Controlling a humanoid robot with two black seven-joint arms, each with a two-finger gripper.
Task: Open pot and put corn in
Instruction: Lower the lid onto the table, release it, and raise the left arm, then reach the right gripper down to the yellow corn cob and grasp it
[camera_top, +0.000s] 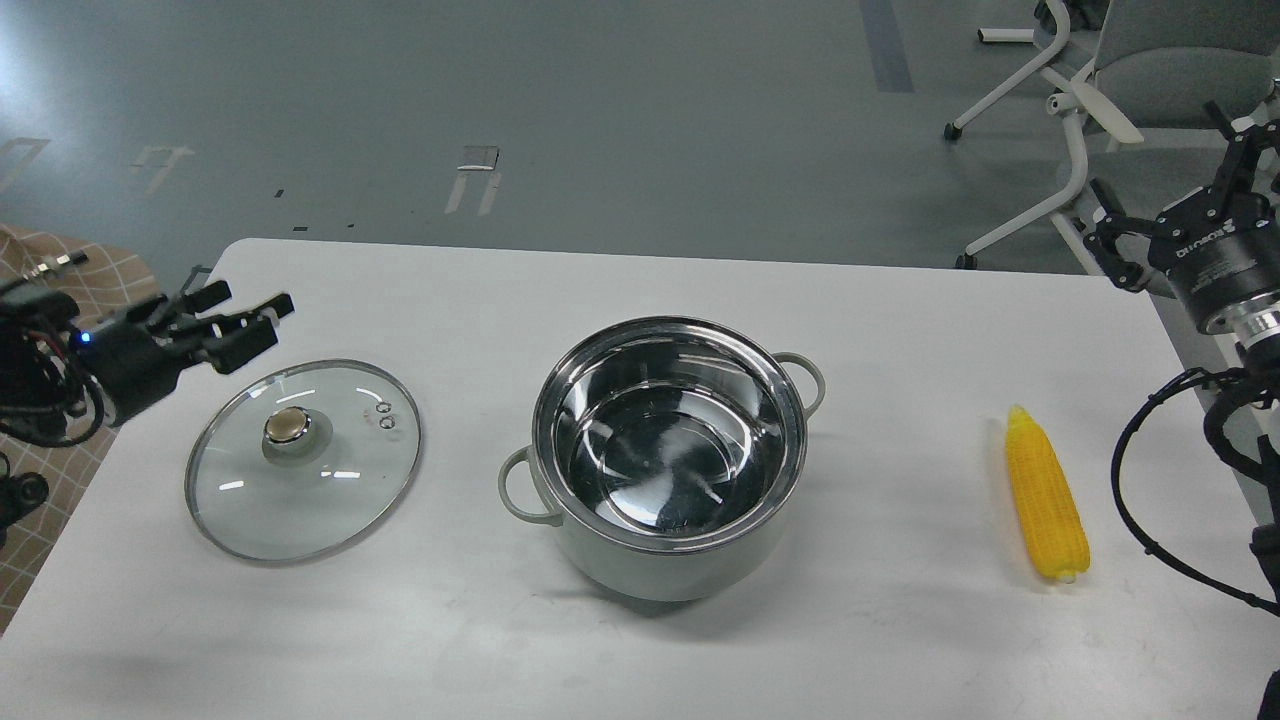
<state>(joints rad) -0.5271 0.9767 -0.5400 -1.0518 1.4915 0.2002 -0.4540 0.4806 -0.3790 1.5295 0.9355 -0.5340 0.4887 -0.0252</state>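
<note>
The pale grey-green pot (655, 572) stands open in the middle of the white table (620, 280), its shiny steel inside empty. The glass lid (330, 490) with a gold knob (287, 427) lies flat on the table to the left of the pot. The yellow corn (1045, 500) lies on the table at the right, pointed end away from me. My left gripper (258, 322) is open and empty, raised just beyond the lid's far left edge. My right gripper (1155, 150) is open and empty, held high past the table's right edge, beyond the corn.
A white-framed office chair (1070, 120) stands on the grey floor behind the right gripper. A beige checked cloth (60, 290) shows at the left edge behind my left arm. Black cables (1140, 500) of the right arm hang beside the corn.
</note>
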